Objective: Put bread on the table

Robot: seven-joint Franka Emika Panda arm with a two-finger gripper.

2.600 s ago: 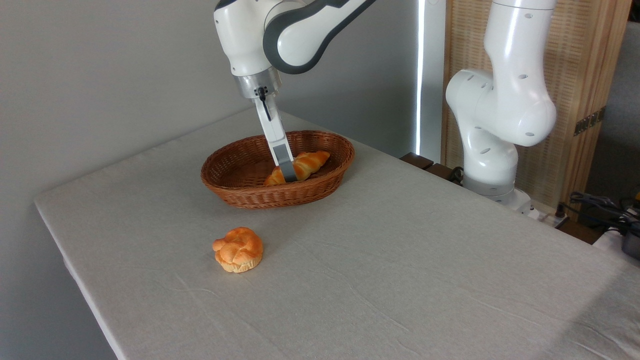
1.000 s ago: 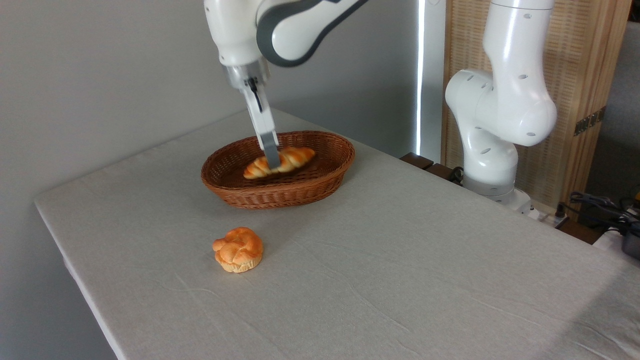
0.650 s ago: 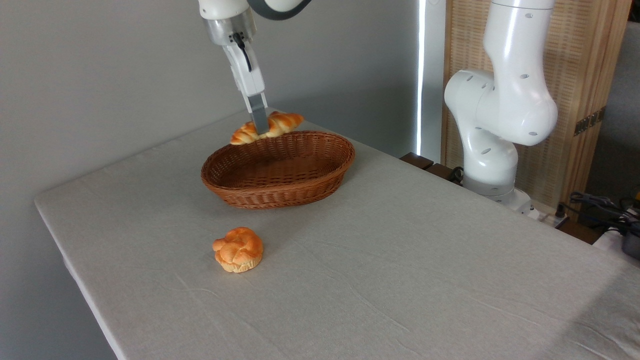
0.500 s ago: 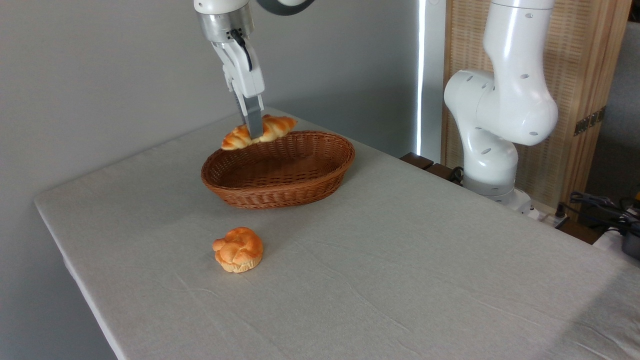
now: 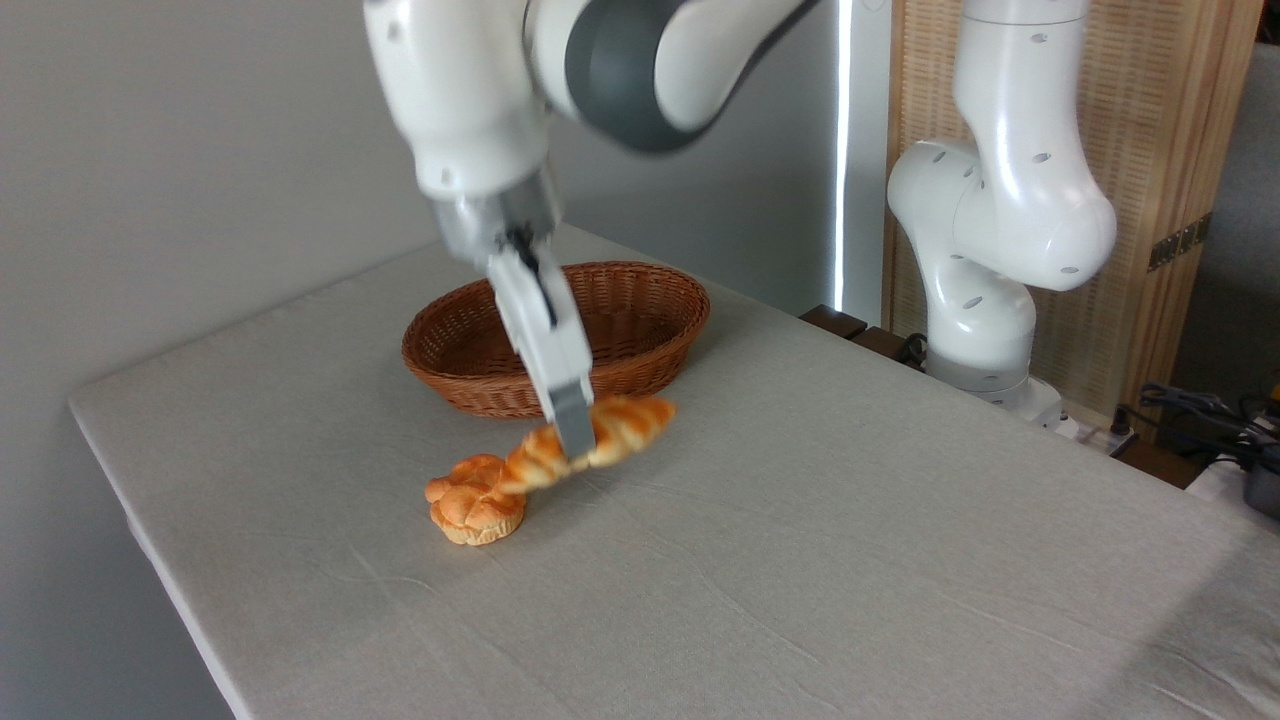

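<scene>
The bread, a long braided golden-orange loaf, hangs in the air in front of the basket, tilted with its left end lower. My gripper is shut on its middle, fingers pointing down. The loaf is above the table, which is covered with a light grey-beige cloth. Its left tip overlaps the round bun in the picture; whether they touch I cannot tell.
A brown oval wicker basket stands behind the gripper with nothing showing inside. A small round knotted bun lies on the cloth at the front left. The arm's white base stands at the right edge, with cables beyond.
The gripper lifted the bread out of the basket, then carried it forward and down, in front of the basket and over the cloth near the bun.
</scene>
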